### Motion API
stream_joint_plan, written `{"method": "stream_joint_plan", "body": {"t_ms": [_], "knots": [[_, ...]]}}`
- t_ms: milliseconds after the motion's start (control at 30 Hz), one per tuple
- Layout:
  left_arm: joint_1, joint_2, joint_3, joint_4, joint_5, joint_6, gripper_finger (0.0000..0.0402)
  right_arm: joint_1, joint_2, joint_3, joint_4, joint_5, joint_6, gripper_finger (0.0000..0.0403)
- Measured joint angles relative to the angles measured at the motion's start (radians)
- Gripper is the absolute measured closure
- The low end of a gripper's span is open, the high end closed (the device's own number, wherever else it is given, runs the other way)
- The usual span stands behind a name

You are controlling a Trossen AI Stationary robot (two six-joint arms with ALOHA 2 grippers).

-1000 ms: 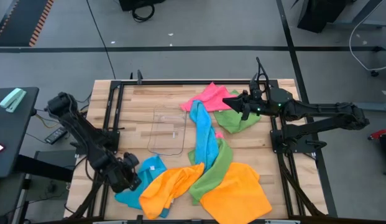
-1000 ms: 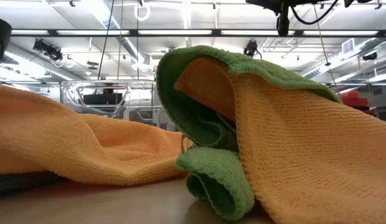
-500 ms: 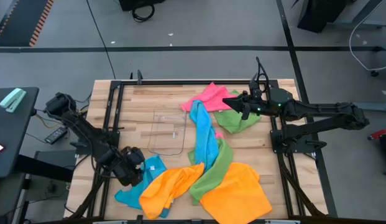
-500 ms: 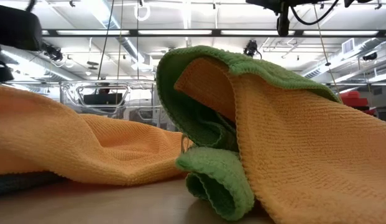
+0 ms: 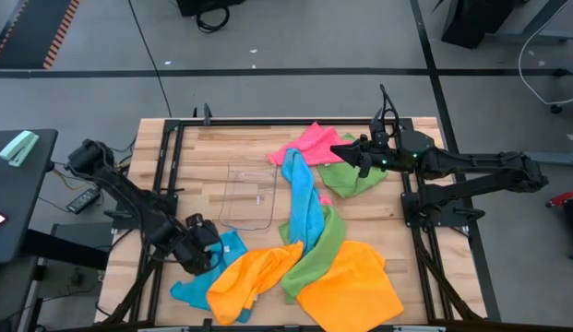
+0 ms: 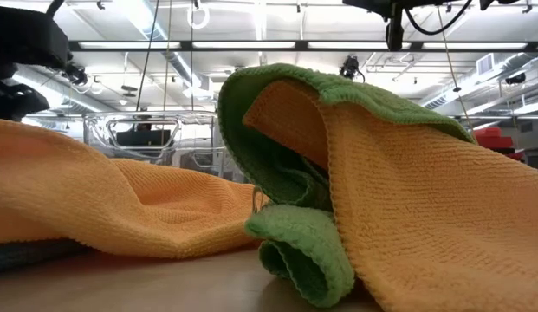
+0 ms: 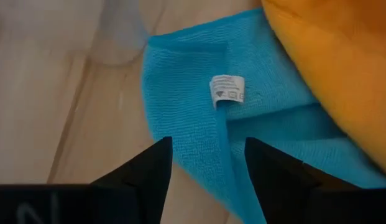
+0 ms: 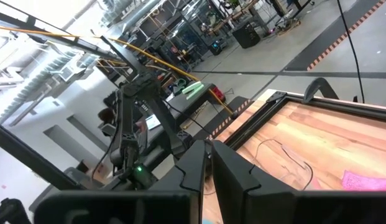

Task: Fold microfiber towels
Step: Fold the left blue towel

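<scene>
pink towel (image 5: 311, 143), sky-blue towel (image 5: 302, 198), green towel (image 5: 323, 244), orange towel (image 5: 351, 286), pale striped wooden table (image 5: 208, 152)

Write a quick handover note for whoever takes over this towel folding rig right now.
Left gripper: open, poised over the sky blue towel near its white tag, at the table's near left; nothing held.
Right gripper: shut, empty, hovering at the far right above the pink towel and a green towel.
Towels: all lie crumpled and overlapping; a second blue one and another green one lie against two orange ones at the near edge.
Clear tray: empty.
Done: nothing folded. Left: every towel.
</scene>
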Motion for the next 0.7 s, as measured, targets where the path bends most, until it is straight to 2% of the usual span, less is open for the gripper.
{"method": "stream_joint_plan", "body": {"t_ms": [367,700], "knots": [[-0.004,0.089,0.000,0.028,0.029,0.032,0.0185,0.000,0.000,0.000,-0.008,0.000,0.000,0.0366],[-0.003,0.149,0.000,0.023,0.093,0.000,0.0213,0.000,0.000,0.000,-0.016,0.000,0.005,0.0366]]}}
